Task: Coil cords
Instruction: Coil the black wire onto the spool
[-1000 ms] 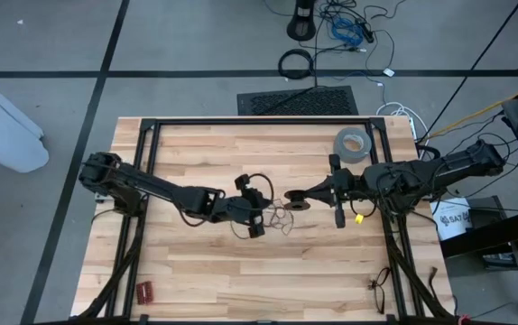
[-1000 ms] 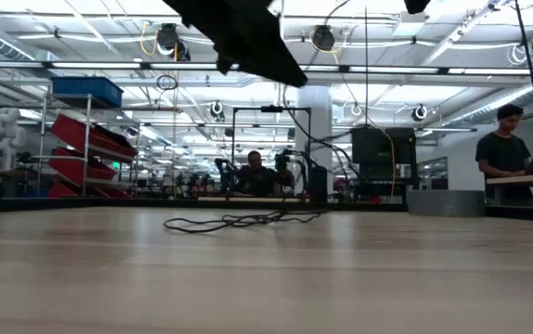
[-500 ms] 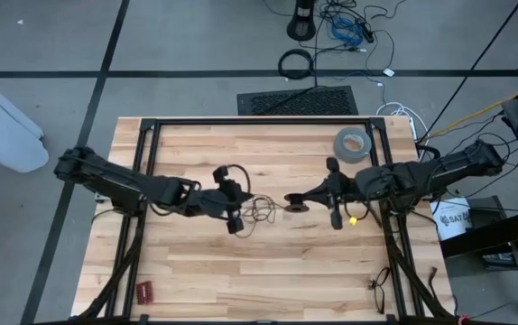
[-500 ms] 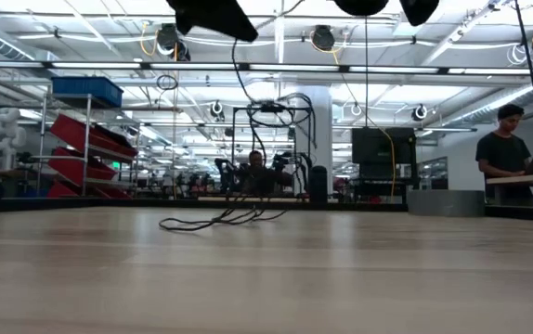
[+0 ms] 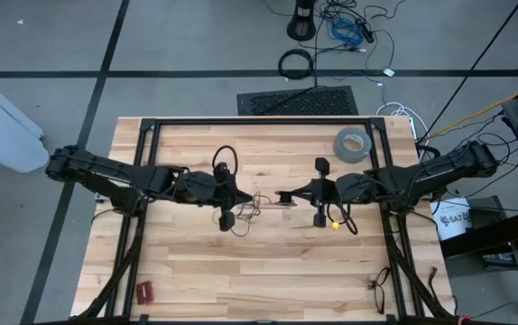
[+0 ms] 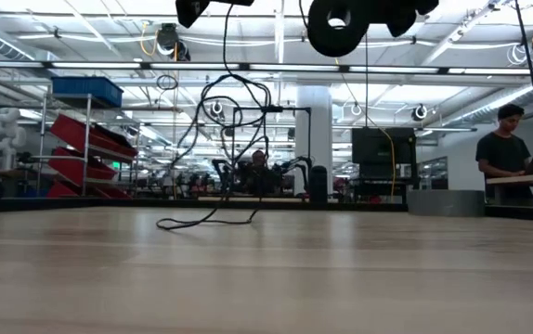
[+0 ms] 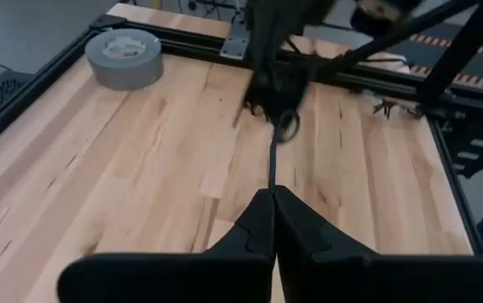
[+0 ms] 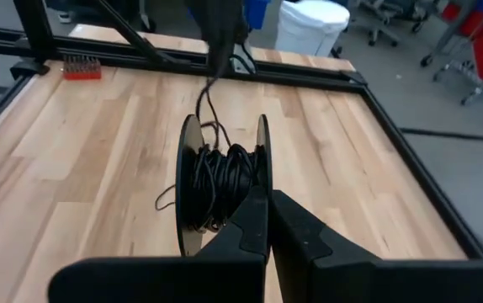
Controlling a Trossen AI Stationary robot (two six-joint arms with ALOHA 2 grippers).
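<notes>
The cord is a very thin black wire (image 6: pixel 213 139), partly wound on a small two-disc spool (image 8: pixel 220 181). My right gripper (image 8: pixel 267 210) is shut on the spool over the table's middle, and the spool shows high up in the low view (image 6: pixel 345 26). My left gripper (image 7: pixel 272 200) is shut on the wire a short way left of the spool (image 5: pixel 280 196). Loose loops (image 5: pixel 256 208) hang between the two grippers, and the lowest stretch (image 6: pixel 201 222) lies on the table. My left gripper pinches one strand of the wire (image 7: pixel 273 172) between its fingertips, coming nearly level from the table's left. From the tips the strand runs on to the spool; the rest hangs slack in loops below. My right gripper pinches the rim of one spool disc (image 8: pixel 262 172) between its shut fingers, coming nearly level from the table's right. The spool is lifted clear of the table, its discs on edge.
A grey tape roll (image 5: pixel 352 143) lies at the far right of the table. A small red object (image 5: pixel 143 291) sits at the near left corner and a small bundle of black cord near the right front. A black frame (image 5: pixel 259 122) rims the table.
My left gripper has risen and drawn back toward the table's left, pulling the wire up: loops that lay flat now hang in the air, only the lowest part staying on the table. My right gripper has moved left and sunk slightly with the spool.
</notes>
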